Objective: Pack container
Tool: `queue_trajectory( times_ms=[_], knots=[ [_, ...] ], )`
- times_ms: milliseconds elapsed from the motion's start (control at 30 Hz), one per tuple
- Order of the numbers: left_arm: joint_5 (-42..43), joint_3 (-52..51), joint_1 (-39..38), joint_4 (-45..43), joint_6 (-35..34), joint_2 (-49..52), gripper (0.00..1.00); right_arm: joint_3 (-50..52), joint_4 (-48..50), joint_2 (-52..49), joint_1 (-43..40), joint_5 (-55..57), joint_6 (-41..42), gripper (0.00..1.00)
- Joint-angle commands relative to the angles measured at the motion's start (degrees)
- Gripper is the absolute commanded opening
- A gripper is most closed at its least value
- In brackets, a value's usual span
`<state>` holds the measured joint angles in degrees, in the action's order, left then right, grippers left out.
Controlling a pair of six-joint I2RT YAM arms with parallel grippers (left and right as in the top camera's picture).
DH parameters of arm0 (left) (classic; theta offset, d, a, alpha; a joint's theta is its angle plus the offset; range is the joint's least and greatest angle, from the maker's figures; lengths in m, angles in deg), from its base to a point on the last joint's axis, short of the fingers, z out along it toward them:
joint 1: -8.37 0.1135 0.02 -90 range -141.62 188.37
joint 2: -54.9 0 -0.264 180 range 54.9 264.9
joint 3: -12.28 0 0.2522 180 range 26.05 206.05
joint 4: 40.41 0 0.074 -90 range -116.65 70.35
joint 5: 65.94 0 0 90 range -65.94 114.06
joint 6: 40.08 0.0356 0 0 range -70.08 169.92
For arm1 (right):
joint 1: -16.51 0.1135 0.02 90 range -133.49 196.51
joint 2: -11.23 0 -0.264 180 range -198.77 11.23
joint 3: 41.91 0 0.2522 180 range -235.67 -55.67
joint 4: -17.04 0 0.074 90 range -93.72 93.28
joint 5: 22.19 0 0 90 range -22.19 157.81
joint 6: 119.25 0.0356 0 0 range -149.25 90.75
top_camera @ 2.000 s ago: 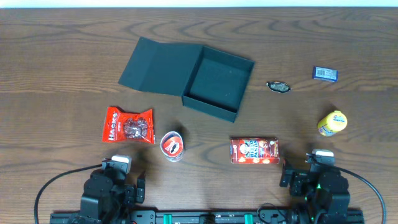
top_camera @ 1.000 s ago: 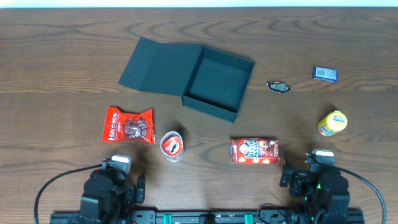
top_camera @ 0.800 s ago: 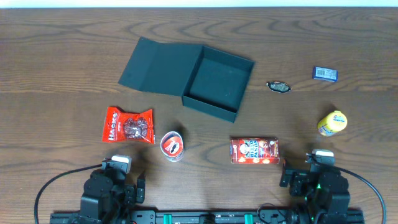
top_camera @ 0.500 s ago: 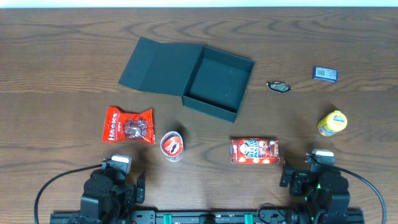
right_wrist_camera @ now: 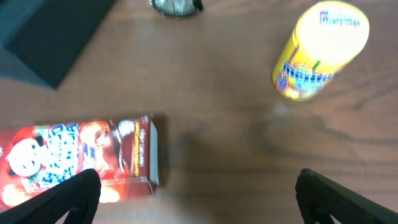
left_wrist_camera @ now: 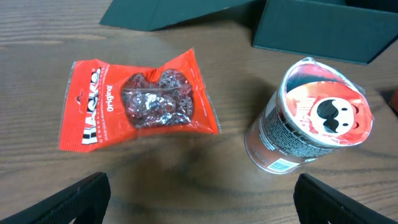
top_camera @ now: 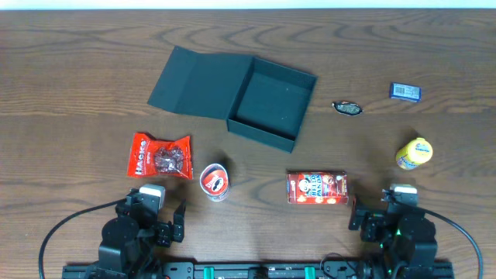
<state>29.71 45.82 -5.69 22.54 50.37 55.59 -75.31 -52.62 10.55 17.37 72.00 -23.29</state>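
Container (top_camera: 273,102), a dark teal box with its lid open, sits well apart from the left fingers (left_wrist_camera: 81,199) and right fingers (right_wrist_camera: 336,193), both pairs spread wide, empty. Red snack bag (left_wrist_camera: 134,102), chip can (left_wrist_camera: 311,121) and red carton (right_wrist_camera: 74,162) lie between.

Red snack carton (right_wrist_camera: 81,158) lies flat on the wooden table (right_wrist_camera: 211,106), blurred, its short end panel facing right. Relative to the carton: a corner of the dark teal container (right_wrist_camera: 43,37) sits above its left end, apart from it; a small dark object (right_wrist_camera: 176,5) is cut by the frame edge above its right end; a yellow tub (right_wrist_camera: 320,50) is up and right, well apart. Right gripper (right_wrist_camera: 199,198) has its jaws spread wide, one tip just below the carton's left part, the other far to the carton's right, nothing between them.
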Motion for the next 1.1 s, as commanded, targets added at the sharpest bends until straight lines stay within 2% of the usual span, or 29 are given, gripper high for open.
queue_trajectory(
  times_ms=[0, 200, 333, 400, 500, 767, 900, 1067],
  knots=[
    [0.4, -0.3, 0.2, -0.2, 0.2, -0.5, 0.95, 0.1, 2.6, 0.3, 0.2, -2.4, 4.4, 0.99],
    [-0.2, -0.3, 0.2, -0.7, 0.4, -0.5, 0.95, 0.1, 4.6, 0.3, 0.2, -5.7, 14.5, 0.99],
    [0.4, 0.4, 0.2, -2.9, -5.3, -0.4, 0.95, 0.1, 7.3, 0.3, 0.2, -8.0, 16.5, 0.99],
    [0.4, 2.8, 0.2, -2.9, -5.9, 0.0, 0.95, -0.2, 9.7, 0.1, 0.2, -13.6, 16.3, 0.99],
    [0.3, 9.4, 0.2, -2.6, -6.9, 4.4, 0.95, -3.5, 9.9, -2.9, 0.2, -14.1, 16.3, 0.99],
    [2.0, 29.7, 0.2, -1.8, -7.0, 28.1, 0.95, -21.8, 8.3, -24.3, 0.2, -10.2, 13.7, 0.99],
    [7.7, 39.8, 0.2, -0.4, -10.8, 40.9, 0.95, -33.3, 2.1, -38.1, 0.2, -10.3, 11.4, 0.99],
    [15.8, 50.7, 0.2, 2.3, -11.1, 53.3, 0.95, -47.0, -8.4, -53.5, 0.2, -10.3, 7.3, 0.99]
  ],
)
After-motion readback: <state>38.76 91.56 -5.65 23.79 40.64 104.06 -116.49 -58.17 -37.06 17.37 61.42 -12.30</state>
